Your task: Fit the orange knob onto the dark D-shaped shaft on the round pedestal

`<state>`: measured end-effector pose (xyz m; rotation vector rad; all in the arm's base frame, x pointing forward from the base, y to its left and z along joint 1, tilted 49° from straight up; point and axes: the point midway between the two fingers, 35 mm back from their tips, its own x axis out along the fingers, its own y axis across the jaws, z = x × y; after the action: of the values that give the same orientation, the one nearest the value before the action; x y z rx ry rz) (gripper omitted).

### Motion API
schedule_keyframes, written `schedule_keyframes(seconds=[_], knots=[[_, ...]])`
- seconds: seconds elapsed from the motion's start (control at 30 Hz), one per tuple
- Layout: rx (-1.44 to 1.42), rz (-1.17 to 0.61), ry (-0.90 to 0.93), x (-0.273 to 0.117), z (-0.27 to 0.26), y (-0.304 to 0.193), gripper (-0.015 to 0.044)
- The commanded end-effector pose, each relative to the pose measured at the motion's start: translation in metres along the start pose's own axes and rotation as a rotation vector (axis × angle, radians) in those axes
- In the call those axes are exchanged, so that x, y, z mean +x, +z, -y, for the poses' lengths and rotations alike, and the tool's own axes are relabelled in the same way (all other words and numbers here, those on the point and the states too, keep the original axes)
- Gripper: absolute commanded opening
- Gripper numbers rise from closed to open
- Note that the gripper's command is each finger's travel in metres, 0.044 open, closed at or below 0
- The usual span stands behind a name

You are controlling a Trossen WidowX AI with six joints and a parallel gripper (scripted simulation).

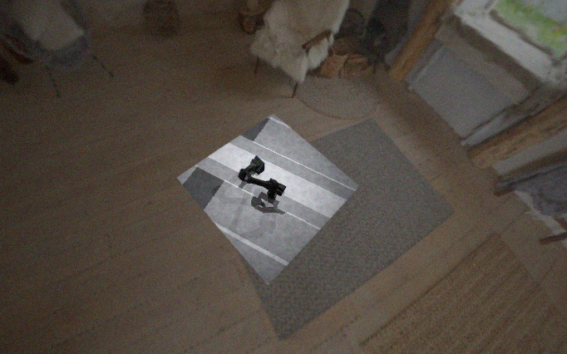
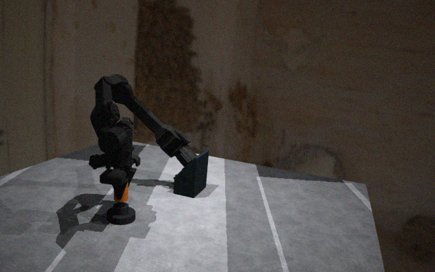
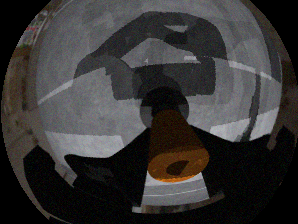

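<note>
My jaws [image 2: 120,197] are closed on the orange knob [image 2: 124,195] [image 3: 177,142], one finger to each side of it, so the picking-up part of the job is done. I hold it above the round pedestal [image 2: 120,216] [image 3: 184,107], which stands on the counter [image 2: 252,236] [image 1: 303,158] [image 3: 90,117] toward the left in the exterior view, with my arm's base [image 2: 191,177] [image 1: 257,164] farther back and to the right. The knob looks roughly upright, its lower end just over the dark top of the pedestal. Whether it touches the shaft's tip or leaves a small gap I cannot tell, since the shaft itself does not show clearly in any view. From above, my own arm hides the knob. In the wrist view I see a dark opening in the knob's end nearest that camera, but its flat side I cannot match to anything on the shaft. By my judgement, I am at the lining-up stage: the knob is not yet seated on the pedestal. Left to do are finding the turn at which the flats agree, probably by light pressing and small twists, then pushing the knob fully down and letting go. Pressing hard while misaligned could tilt it or make it slip in my grip.
</note>
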<state>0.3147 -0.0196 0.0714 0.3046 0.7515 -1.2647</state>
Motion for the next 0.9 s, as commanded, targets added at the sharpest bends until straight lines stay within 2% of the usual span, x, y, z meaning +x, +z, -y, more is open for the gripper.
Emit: schedule_keyframes(seconds=[0.0, 0.87], knots=[[0.014, 0.000, 0.003, 0.000, 0.000, -0.001, 0.0000], [0.025, -0.006, -0.002, 0.018, 0.001, 0.000, 0.0000]])
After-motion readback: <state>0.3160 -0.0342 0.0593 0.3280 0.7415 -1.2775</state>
